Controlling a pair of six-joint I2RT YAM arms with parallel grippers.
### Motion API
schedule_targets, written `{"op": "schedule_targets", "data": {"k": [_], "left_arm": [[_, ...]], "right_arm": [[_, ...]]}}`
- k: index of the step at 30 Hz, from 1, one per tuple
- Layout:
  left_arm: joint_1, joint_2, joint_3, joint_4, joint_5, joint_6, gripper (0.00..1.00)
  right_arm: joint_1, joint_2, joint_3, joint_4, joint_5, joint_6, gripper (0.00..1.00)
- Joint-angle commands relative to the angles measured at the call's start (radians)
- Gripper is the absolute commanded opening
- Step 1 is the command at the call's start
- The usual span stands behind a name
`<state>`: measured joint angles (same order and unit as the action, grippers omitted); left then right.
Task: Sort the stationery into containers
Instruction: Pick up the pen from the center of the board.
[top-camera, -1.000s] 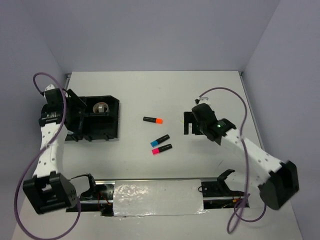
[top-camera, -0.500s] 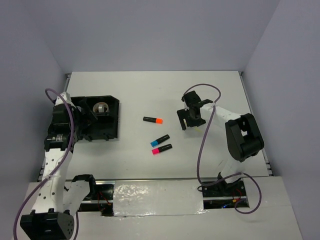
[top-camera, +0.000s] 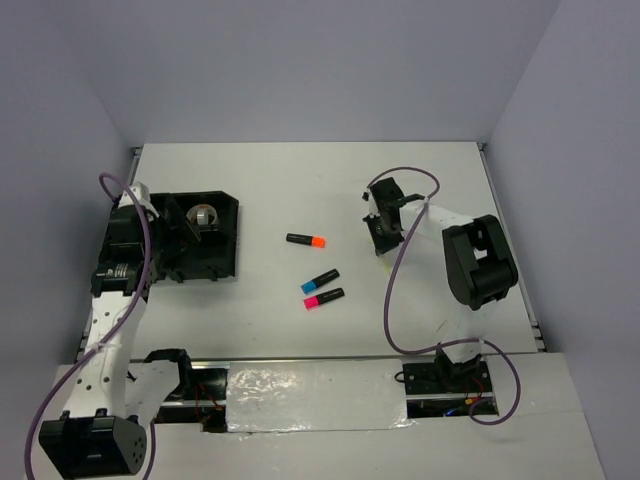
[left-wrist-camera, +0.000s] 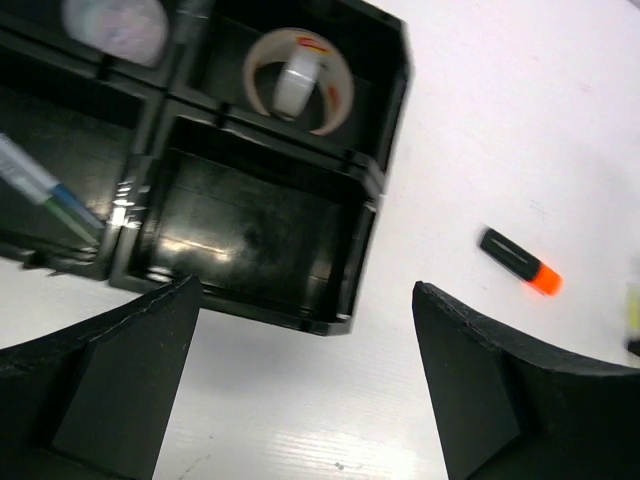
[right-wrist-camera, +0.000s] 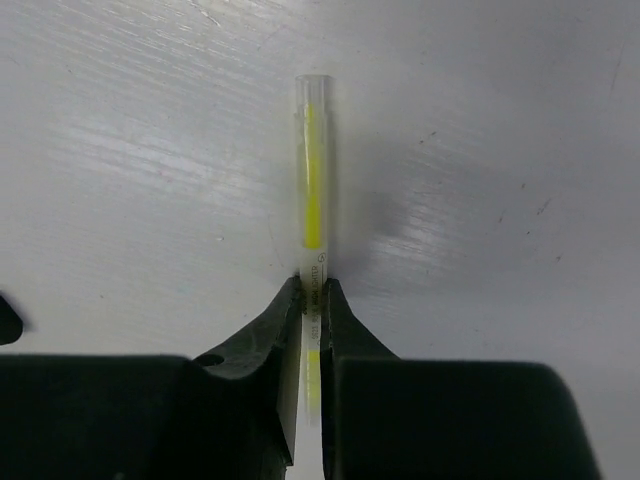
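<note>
My right gripper (right-wrist-camera: 312, 296) is shut on a thin clear pen with a yellow-green core (right-wrist-camera: 312, 170) that lies on the white table; in the top view that gripper (top-camera: 383, 236) is right of centre. Three short black highlighters lie mid-table: orange-ended (top-camera: 306, 240), blue-ended (top-camera: 320, 280) and pink-ended (top-camera: 323, 298). The black four-compartment tray (top-camera: 232, 245) stands at the left. My left gripper (top-camera: 170, 242) hovers over it, open and holding nothing (left-wrist-camera: 305, 300). The tray (left-wrist-camera: 370, 190) holds a tape roll (left-wrist-camera: 297, 80) in one compartment and thin pens (left-wrist-camera: 45, 190) in another; the orange highlighter (left-wrist-camera: 520, 262) lies beyond it.
The table's side walls rise at left, right and back. A silver-taped strip (top-camera: 315, 395) and the arm bases run along the near edge. The right arm's purple cable (top-camera: 400, 260) loops over the table beside the gripper. A pale round item (left-wrist-camera: 115, 20) sits in the tray's far compartment.
The right gripper came down and closed its jaws on the thin pen. The left arm drew back over the tray, staying open.
</note>
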<state>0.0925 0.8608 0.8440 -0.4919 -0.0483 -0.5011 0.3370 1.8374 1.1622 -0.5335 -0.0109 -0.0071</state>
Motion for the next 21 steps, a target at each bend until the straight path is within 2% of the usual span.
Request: {"op": "schedule_targets", "data": {"k": [1, 4, 5, 7, 8, 10, 12, 15, 21], "left_arm": [[-0.013, 0.001, -0.002, 0.091, 0.153, -0.007, 0.99], [-0.081, 0.03, -0.025, 0.188, 0.318, -0.072, 0.99], [-0.182, 0.044, -0.01, 0.206, 0.362, -0.095, 0.99], [-0.29, 0.096, 0.016, 0.251, 0.376, -0.16, 0.99], [-0.383, 0.143, 0.047, 0.289, 0.392, -0.18, 0.99], [-0.468, 0.185, 0.061, 0.357, 0.444, -0.253, 0.99], [-0.51, 0.221, 0.047, 0.508, 0.51, -0.306, 0.98], [-0.571, 0.251, 0.052, 0.578, 0.49, -0.349, 0.97], [-0.609, 0.257, 0.017, 0.714, 0.535, -0.424, 0.94]], "right_arm": [[0.011, -0.035, -0.041, 0.027, -0.029, 0.04, 0.09], [0.022, -0.17, -0.093, 0.114, -0.092, 0.114, 0.0], [0.033, -0.217, -0.136, 0.147, -0.116, 0.186, 0.0], [0.091, -0.368, -0.191, 0.283, -0.217, 0.251, 0.0], [0.114, -0.418, -0.243, 0.321, -0.233, 0.327, 0.0], [0.17, -0.551, -0.321, 0.452, -0.285, 0.402, 0.0], [0.197, -0.63, -0.38, 0.606, -0.337, 0.522, 0.0], [0.252, -0.757, -0.499, 0.801, -0.38, 0.68, 0.0], [0.33, -0.834, -0.513, 0.825, -0.371, 0.737, 0.0]]}}
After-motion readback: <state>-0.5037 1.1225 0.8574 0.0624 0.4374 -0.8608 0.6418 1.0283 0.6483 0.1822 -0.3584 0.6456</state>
